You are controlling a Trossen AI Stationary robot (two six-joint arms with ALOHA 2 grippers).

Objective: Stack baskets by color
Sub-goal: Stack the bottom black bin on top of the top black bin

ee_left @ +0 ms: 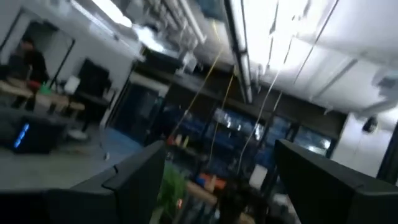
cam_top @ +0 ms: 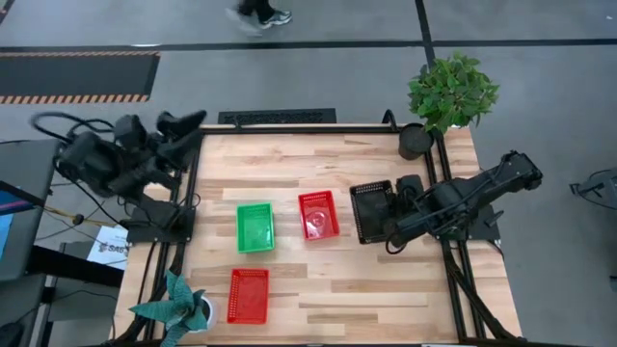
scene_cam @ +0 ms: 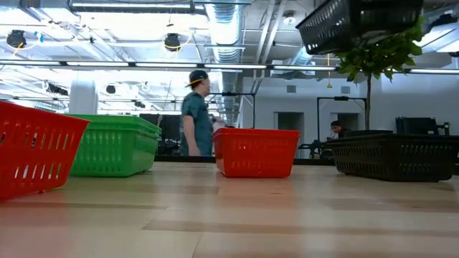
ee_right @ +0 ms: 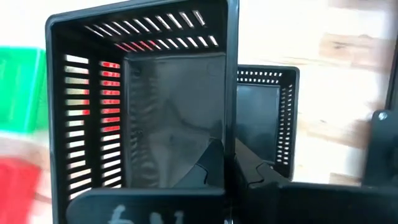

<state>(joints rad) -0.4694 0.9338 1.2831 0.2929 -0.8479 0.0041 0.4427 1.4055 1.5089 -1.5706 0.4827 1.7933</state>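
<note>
My right gripper (ee_right: pixel 233 171) is shut on a black basket (cam_top: pixel 373 210), which shows high up and tilted in the low view (scene_cam: pixel 358 21). A second black basket (scene_cam: pixel 394 156) rests on its bottom on the table below it, also in the right wrist view (ee_right: pixel 267 118). A green basket (cam_top: pixel 255 227) and a red basket (cam_top: pixel 318 214) stand mid-table. Another red basket (cam_top: pixel 249 295) stands near the front left. My left gripper (cam_top: pixel 188 130) is open, raised at the table's far left corner, holding nothing; its fingers point up into the room (ee_left: pixel 217 186). My right gripper pinches one side wall of the black basket at its rim (ee_right: pixel 231 134), with one finger (ee_right: pixel 210 163) inside the basket and one outside. The fingers slant down from the table's right side. The basket is lifted clear and tilted above the other black basket.
A leafy potted plant (cam_top: pixel 451 92) with a round black pot (cam_top: pixel 415 142) stands at the table's far right corner. A smaller plant (cam_top: pixel 178 306) stands at the near left corner. A person (scene_cam: pixel 195 115) walks beyond the far edge. Bare wood lies at the near right (cam_top: pixel 386 299).
</note>
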